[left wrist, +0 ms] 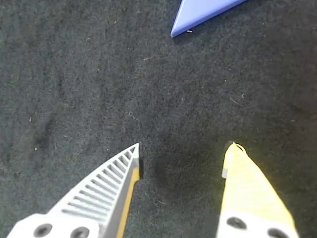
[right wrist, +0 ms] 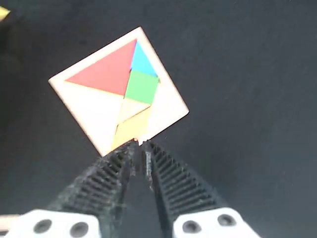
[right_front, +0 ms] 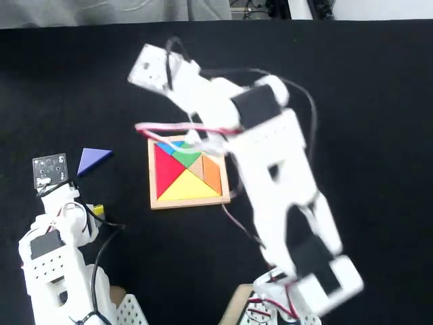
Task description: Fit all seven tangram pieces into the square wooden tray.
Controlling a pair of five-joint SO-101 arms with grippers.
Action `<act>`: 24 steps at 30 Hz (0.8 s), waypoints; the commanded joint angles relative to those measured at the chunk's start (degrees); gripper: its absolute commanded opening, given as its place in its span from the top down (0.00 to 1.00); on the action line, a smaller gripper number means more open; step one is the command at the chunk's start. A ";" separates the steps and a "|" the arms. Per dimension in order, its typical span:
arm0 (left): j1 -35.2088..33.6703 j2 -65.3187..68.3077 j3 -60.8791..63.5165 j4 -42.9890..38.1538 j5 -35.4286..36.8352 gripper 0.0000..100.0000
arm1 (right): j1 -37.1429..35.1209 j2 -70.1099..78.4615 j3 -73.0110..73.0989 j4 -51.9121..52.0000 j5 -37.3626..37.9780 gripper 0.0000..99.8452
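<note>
The square wooden tray (right_front: 153,184) lies mid-table, holding the red triangle (right_front: 164,169), yellow triangle (right_front: 186,187), green piece (right_front: 186,156), orange piece (right_front: 213,175) and others. A violet-blue triangle (right_front: 93,160) lies on the black cloth (right_front: 352,101) to its left, well apart. The right gripper (right wrist: 141,144) hangs above the tray, fingers pressed together. The left gripper (left wrist: 185,148) hovers over the cloth near that triangle, fingers spread apart.

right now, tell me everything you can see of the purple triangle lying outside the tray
The purple triangle is a flat, solid blue-violet piece with sharp corners, seemingly painted wood. It lies flat on the black table cloth, beside the wooden tray but apart from it, on the left arm's side. The open left gripper sits just short of it. Nothing touches it.
</note>
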 commanded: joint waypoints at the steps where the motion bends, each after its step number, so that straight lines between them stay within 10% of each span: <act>1: 0.22 -0.62 -0.48 -0.62 -0.09 0.73 | 0.35 -15.60 12.88 -1.49 0.00 0.99; 24: 0.22 -0.62 -0.48 -0.62 -0.09 0.73 | 1.32 -75.65 74.95 -27.34 -0.44 0.99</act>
